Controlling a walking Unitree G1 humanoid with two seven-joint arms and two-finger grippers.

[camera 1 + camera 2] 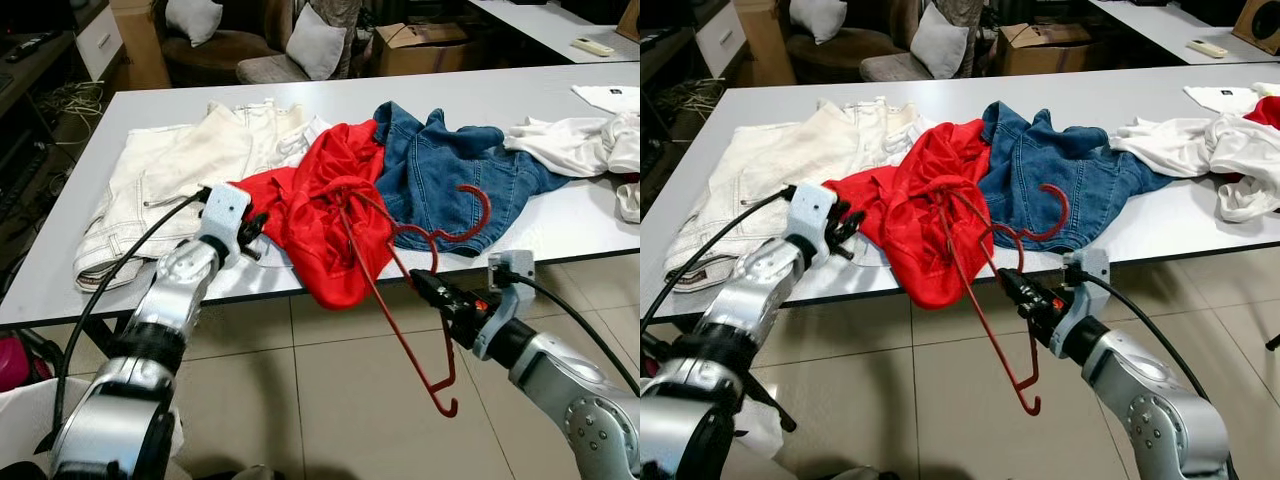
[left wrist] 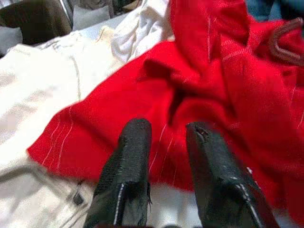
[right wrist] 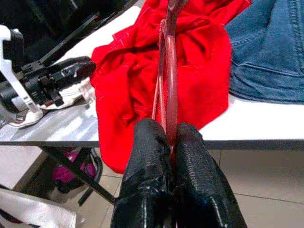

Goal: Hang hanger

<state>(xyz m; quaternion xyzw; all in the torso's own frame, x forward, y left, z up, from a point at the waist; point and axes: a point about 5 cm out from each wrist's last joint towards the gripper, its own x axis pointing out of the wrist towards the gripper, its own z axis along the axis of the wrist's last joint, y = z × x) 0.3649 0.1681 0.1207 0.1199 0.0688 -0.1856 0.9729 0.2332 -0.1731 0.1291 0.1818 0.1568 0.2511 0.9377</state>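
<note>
Your right gripper [image 1: 418, 281] sits just off the worktop's near edge, fingers clamped on the red hanger [image 1: 400, 300]; in the right wrist view the two black fingers [image 3: 149, 156] pinch the hanger's thin bar between them. The hanger hangs tilted: its hook [image 1: 470, 215] is up in the air in front of the blue denim garment [image 1: 450, 165], one end is caught inside the red garment [image 1: 330, 210], and its lower corner dangles below the worktop's near edge over the tiled floor [image 1: 330, 380]. The red garment lies at the middle of the near edge, part of it drooping over that edge. Your left gripper [image 1: 252, 232] rests at the near edge, just beside the red garment's left side, fingers parted; in the left wrist view the two fingertips [image 2: 135, 137] stand apart with nothing between them, pointing at the red cloth. A cream garment [image 1: 170, 175] is spread toward the worktop's left edge, partly under the red one. White garments [image 1: 580, 140] are bunched toward the right edge. The grey worktop [image 1: 530, 235] shows bare along the near right. Behind the far edge stand a cardboard box [image 1: 420, 45] and cushions [image 1: 315, 40].
</note>
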